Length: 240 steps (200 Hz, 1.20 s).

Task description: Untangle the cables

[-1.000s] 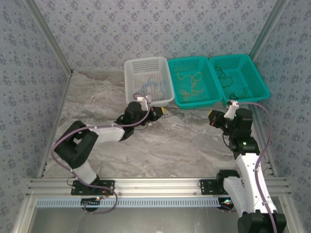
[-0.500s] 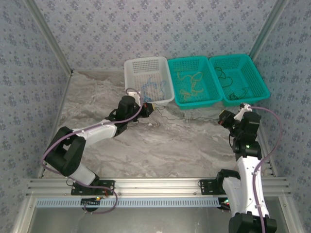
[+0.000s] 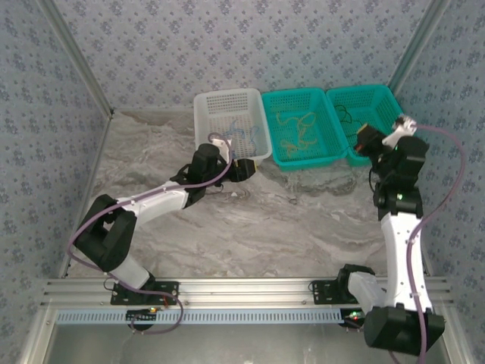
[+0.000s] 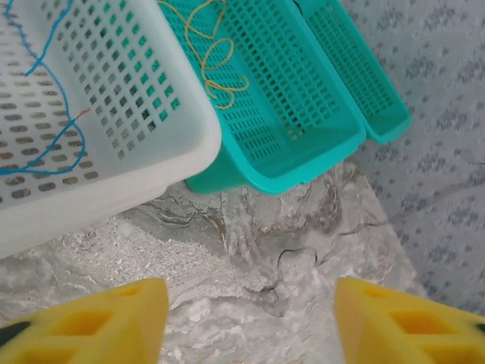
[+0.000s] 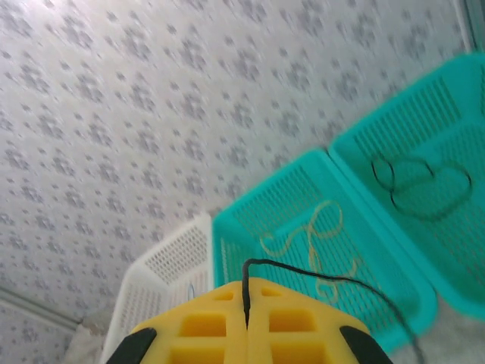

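Pinched between the closed yellow fingers of the right claw (image 5: 246, 303), a thin black cable (image 5: 318, 274) rises from the seam and arcs away to the right, down past the edge of the wrist view. In the overhead view this claw hangs over the near rim of the right teal basket (image 3: 364, 89). Inside that basket lies another black cable (image 5: 388, 173), looped loosely on the mesh floor. The middle teal basket (image 3: 294, 94) holds a yellow-tan cable (image 3: 295, 130) in open curls. The white basket (image 3: 208, 102) on the left holds a blue cable (image 3: 241, 133), spread in thin squiggles.

The three baskets stand side by side, touching, along the far edge of the marbled worktop (image 3: 250, 227). A short black strand (image 4: 292, 252) lies on the bare worktop just in front of the middle teal basket; whether it joins the held cable cannot be told.

The left claw (image 4: 246, 318) sits near the white basket's near right corner, fingers spread wide apart with nothing between them, aimed at the worktop where the strand lies.
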Each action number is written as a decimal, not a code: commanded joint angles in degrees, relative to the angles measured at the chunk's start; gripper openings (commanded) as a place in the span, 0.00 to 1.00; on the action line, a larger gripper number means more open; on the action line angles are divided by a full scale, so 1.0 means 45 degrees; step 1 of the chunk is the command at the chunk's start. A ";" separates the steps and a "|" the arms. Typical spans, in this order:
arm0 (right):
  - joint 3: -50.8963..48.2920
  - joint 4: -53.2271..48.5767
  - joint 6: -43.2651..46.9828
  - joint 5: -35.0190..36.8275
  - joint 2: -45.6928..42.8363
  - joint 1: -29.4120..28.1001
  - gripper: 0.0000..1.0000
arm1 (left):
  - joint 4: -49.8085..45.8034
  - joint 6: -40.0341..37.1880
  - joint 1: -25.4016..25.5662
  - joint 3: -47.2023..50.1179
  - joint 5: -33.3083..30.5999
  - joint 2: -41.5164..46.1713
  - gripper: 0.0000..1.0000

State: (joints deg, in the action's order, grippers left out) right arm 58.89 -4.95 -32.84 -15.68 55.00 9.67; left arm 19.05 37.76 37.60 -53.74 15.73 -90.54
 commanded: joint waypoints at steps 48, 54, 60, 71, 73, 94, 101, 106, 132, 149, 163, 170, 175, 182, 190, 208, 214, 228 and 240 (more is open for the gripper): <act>0.7747 -0.1402 0.3747 0.2390 0.4054 -0.0262 0.00 | -0.0154 0.0193 -0.0099 0.0375 -0.0824 0.0383 0.99; 0.8294 -0.1578 0.4080 0.2621 0.4473 -0.0220 0.00 | -0.0250 0.0169 -0.0131 0.0364 -0.0867 0.0412 0.99; 0.8844 -0.1655 0.4365 0.2889 0.4875 -0.0168 0.00 | -0.0337 0.0097 -0.0168 0.0366 -0.0886 0.0442 0.99; 0.9764 -0.1800 0.4865 0.3355 0.5644 -0.0044 0.00 | -0.0520 -0.0001 -0.0228 0.0364 -0.0952 0.0490 0.99; 0.9925 -0.1817 0.4946 0.3443 0.5789 -0.0026 0.00 | -0.0551 -0.0019 -0.0240 0.0360 -0.0969 0.0506 0.99; 1.1219 -0.1944 0.5488 0.4797 0.7155 0.0149 0.00 | -0.0961 -0.0216 -0.0330 0.0388 -0.1237 0.0681 0.99; 1.1323 -0.1764 0.5590 0.5293 0.7480 0.0175 0.00 | -0.1078 -0.0265 -0.0371 0.0413 -0.1346 0.0749 0.99; 1.1298 -0.1621 0.5650 0.5629 0.7629 0.0166 0.00 | -0.1170 -0.0299 -0.0386 0.0437 -0.1425 0.0779 0.99; 1.0567 -0.0508 0.6639 0.7198 0.8168 -0.0171 0.00 | -0.1609 -0.0352 -0.0500 0.0530 -0.1767 0.0948 0.99; 0.9676 0.0772 0.7809 0.9094 0.8412 -0.0621 0.00 | -0.1818 -0.0333 -0.0514 0.0499 -0.1907 0.0926 0.99; 0.8961 0.2186 0.8866 1.0467 0.8631 -0.0915 0.00 | -0.2003 -0.0272 -0.0510 0.0431 -0.1989 0.0878 0.99; 0.8971 0.2443 0.9145 1.0754 0.8852 -0.0914 0.00 | -0.2059 -0.0247 -0.0507 0.0401 -0.2001 0.0860 0.99; 0.9233 0.2287 0.9267 1.0879 0.9018 -0.0885 0.00 | -0.2082 -0.0238 -0.0519 0.0398 -0.2020 0.0837 0.99; 0.9768 0.1909 0.9452 1.0991 0.9310 -0.0874 0.00 | -0.2150 -0.0223 -0.0508 0.0367 -0.2054 0.0816 0.99; 1.0391 0.1659 0.9740 1.1157 0.9598 -0.0880 0.00 | -0.2200 -0.0184 -0.0506 0.0340 -0.2117 0.0791 0.99; 1.1334 0.1477 1.0205 1.1242 1.0030 -0.0880 0.00 | -0.2188 -0.0048 -0.0517 0.0320 -0.2179 0.0703 0.99; 1.1645 0.1356 1.0279 1.1241 1.0079 -0.0880 0.00 | -0.2202 0.0001 -0.0505 0.0288 -0.2184 0.0646 0.99; 1.2235 0.1228 1.0502 1.1188 1.0158 -0.0920 0.00 | -0.2155 0.0146 -0.0508 0.0226 -0.2138 0.0473 0.99; 1.2621 0.1245 1.0665 1.1166 1.0153 -0.0921 0.00 | -0.2094 0.0265 -0.0518 0.0162 -0.2086 0.0349 0.99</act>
State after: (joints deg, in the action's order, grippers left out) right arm 109.56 -1.52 10.94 31.83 101.58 5.37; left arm 10.04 37.74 35.62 -52.01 6.74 -88.18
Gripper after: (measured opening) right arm 0.036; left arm 0.993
